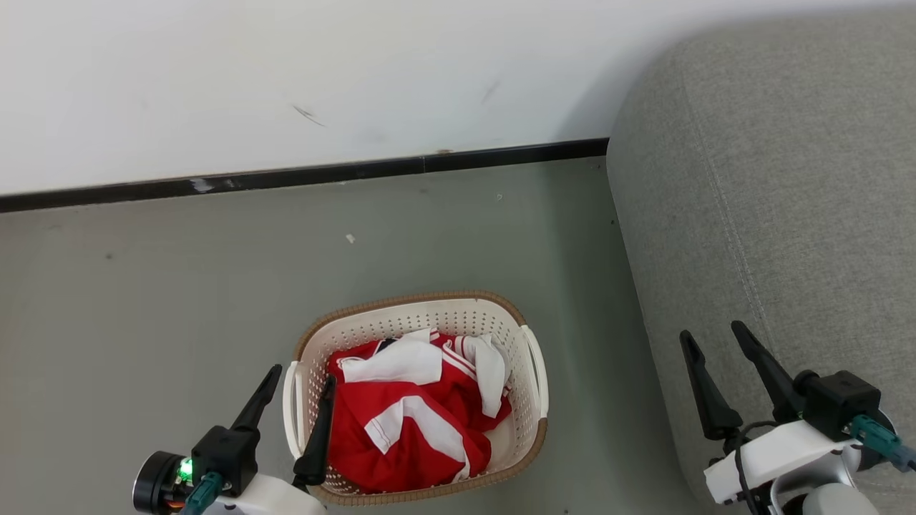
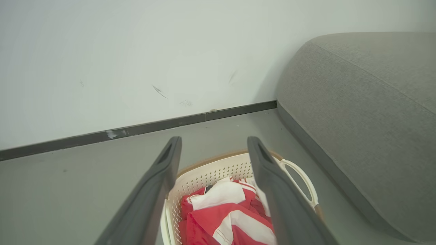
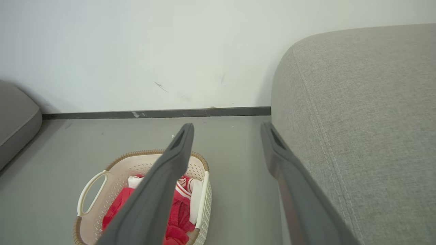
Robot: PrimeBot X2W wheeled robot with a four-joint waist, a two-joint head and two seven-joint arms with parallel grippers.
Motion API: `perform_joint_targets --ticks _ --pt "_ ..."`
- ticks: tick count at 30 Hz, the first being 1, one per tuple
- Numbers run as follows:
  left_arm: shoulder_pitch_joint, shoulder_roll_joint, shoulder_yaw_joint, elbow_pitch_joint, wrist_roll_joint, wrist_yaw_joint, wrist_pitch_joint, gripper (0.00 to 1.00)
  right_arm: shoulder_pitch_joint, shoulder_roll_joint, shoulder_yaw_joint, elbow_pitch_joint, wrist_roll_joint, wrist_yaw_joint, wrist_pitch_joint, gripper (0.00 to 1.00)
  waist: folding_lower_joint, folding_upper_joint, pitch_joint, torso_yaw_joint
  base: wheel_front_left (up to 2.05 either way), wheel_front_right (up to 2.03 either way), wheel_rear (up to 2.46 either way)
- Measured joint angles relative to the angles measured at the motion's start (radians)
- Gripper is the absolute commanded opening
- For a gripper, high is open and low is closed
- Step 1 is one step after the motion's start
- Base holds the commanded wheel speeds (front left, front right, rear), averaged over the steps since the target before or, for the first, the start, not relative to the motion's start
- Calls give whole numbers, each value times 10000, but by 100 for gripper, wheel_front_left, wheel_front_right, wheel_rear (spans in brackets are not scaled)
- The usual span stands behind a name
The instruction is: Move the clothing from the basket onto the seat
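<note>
our left fingers (image 1: 259,400), long, dark and tapered, stand spread wide with nothing between them: one over the smooth grey floor (image 1: 179,300), the other over the left edge of the basket (image 1: 429,315). our right fingers (image 1: 705,393) gape just as wide and empty above the rounded edge of the seat (image 1: 773,214), a coarse grey weave with stitched seams. the basket is cream perforated plastic with a brown woven-look rim and loop handles. crumpled inside it lies the clothing (image 1: 418,411), soft bright red fabric with white panels and stripe trim. basket and seat sit near each other, apart.
</note>
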Motion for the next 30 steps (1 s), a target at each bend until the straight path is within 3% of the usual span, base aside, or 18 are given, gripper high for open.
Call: perform_joint_targets --ticks 30 --pt "-2471 -33 -1039 1902 286 259 15 100 -1727 -395 570 -848 0 0 -19 100 -1 0 2526 -39 0 0 0"
